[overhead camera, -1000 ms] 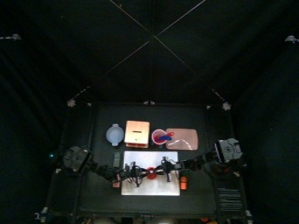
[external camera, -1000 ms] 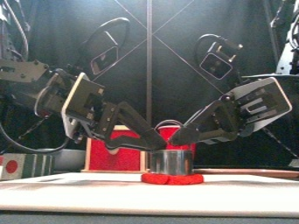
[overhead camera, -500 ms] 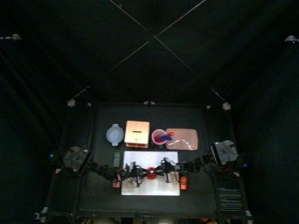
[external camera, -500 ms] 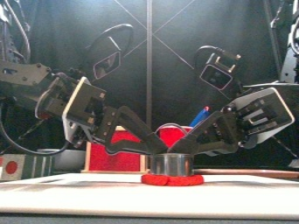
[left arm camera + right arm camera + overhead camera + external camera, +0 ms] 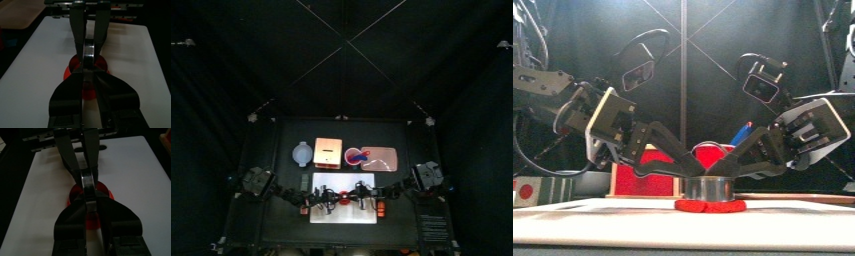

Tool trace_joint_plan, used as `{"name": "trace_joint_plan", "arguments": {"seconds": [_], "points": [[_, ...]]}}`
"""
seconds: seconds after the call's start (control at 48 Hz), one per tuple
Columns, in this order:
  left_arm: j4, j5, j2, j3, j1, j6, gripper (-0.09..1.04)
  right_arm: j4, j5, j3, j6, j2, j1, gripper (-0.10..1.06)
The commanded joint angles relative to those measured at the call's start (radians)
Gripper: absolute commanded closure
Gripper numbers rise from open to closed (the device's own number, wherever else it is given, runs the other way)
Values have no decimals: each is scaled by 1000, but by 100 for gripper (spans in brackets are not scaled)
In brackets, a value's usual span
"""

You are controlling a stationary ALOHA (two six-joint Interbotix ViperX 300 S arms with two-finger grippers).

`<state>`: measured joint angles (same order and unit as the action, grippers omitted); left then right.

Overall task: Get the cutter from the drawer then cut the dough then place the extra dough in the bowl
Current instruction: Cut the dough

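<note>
You are bringing both tools together over the round metal cutter (image 5: 711, 187). It is sitting directly beneath their tips, pressed into the flat red dough disc (image 5: 711, 206). The dough is lying on the white cutting board (image 5: 593, 214), which is resting on the black counter (image 5: 345, 235).

The left tool (image 5: 683, 176) is reaching the cutter's top from one side and the right tool (image 5: 739, 172) from the other. In both wrist views, each tool's jaws are drawn in tight, pinching the thin metal at the cutter's top, with red dough showing on either side of them.

Compared with a second ago, your right arm is sitting lower. It was leaning higher over the cutter then. The gap between the two tools is now showing the blue toy knife (image 5: 744, 131) behind them.

Since half a second ago almost nothing is changing. The cutter and dough are staying in the same spot under the tools, and the left arm is holding its pose.

The pale wooden box with a red drawer front (image 5: 647, 184) is standing behind the left tool. The blue-grey bowl (image 5: 301, 153) is sitting further back, beyond that tool.
</note>
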<state>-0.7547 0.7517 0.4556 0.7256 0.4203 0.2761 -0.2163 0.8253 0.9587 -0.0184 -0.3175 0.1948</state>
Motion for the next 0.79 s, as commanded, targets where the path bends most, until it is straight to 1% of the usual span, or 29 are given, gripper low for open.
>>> {"name": "trace_joint_plan", "arguments": {"seconds": [0.021, 0.438, 0.562, 0.708, 0.792], "points": [[-2, -110, 64, 20, 35, -17, 43, -28, -21, 29, -12, -67, -12, 51], [-2, -123, 55, 15, 32, -11, 43, -28, -34, 17, -8, -52, -8, 51], [0, -123, 40, 15, 29, -8, 43, -11, -61, 12, 0, -26, -5, 51], [17, -126, 28, 14, 28, -2, 43, 15, -94, 8, -3, -9, 3, 51], [28, -132, 28, 12, 26, 9, 43, 20, -118, 5, -3, -9, 5, 51]]}}
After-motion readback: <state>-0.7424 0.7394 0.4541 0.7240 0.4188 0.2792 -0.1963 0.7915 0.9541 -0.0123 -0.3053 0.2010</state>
